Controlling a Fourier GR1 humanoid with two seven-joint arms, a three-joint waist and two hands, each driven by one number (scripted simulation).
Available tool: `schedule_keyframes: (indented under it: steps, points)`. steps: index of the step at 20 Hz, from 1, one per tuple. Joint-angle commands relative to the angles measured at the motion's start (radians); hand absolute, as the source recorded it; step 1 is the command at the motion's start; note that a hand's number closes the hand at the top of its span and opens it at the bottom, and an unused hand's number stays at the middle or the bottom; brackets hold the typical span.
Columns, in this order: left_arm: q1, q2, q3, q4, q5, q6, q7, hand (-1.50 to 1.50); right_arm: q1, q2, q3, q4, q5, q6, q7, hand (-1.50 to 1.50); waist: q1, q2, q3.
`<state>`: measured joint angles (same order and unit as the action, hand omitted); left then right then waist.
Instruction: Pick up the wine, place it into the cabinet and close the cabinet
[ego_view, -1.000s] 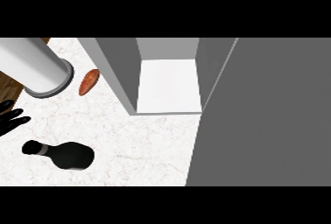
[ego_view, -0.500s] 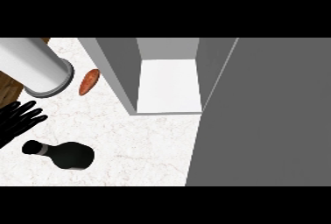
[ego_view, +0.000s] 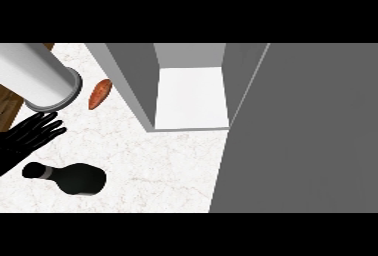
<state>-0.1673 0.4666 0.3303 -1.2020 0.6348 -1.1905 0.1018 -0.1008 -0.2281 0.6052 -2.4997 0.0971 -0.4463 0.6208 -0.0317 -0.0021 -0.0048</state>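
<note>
The wine (ego_view: 76, 179) is a black bottle on the white marble counter (ego_view: 155, 160) at the lower left, its neck and cap pointing left in the view. My left hand (ego_view: 28, 136) comes in from the left edge, just above the bottle's neck, open with straight fingers and apart from the bottle. The cabinet (ego_view: 190, 95) stands open at the top middle, showing a white bare shelf. Its grey door (ego_view: 310, 130) fills the right side of the view. My right hand does not show.
A large grey cylinder (ego_view: 35, 77) lies at the top left, close above my left hand. An orange vegetable (ego_view: 99, 94) rests between it and the cabinet's left wall (ego_view: 131, 80). A brown wooden piece (ego_view: 7, 110) shows at the left edge.
My left hand has come further in from the left edge, moving right and up, with its fingers straight. The bottle and the cabinet door have not moved.
</note>
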Motion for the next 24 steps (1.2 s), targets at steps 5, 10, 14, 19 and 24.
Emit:
schedule_keyframes:
  steps: [5, 10, 14, 19, 24]
  points:
    - [-0.011, -0.059, 0.056, 0.077, -0.211, -0.187, -0.124, -1.5, 0.024, -0.031, 0.05, -0.123, 0.126, -0.043, 0.03, -1.5, -0.004, -0.001, -0.001]
    - [-0.015, -0.089, 0.083, 0.091, -0.33, -0.177, -0.198, -1.5, 0.064, -0.095, 0.027, -0.17, 0.057, -0.029, 0.013, -1.5, -0.014, 0.001, -0.002]
    - [-0.06, -0.107, 0.074, 0.117, -0.427, -0.119, -0.248, -1.5, 0.012, -0.095, 0.013, -0.165, 0.058, -0.044, 0.049, -1.5, -0.013, 0.002, -0.002]
    - [-0.007, -0.131, 0.043, 0.134, -0.501, -0.134, -0.351, -1.5, 0.004, -0.093, 0.035, -0.092, 0.062, -0.067, -0.008, -1.5, -0.013, 0.003, -0.004]
    - [-0.047, -0.081, 0.013, 0.247, -0.516, -0.152, -0.361, -1.5, -0.018, -0.096, 0.037, -0.089, 0.036, -0.07, -0.015, -1.5, -0.02, 0.006, -0.004]
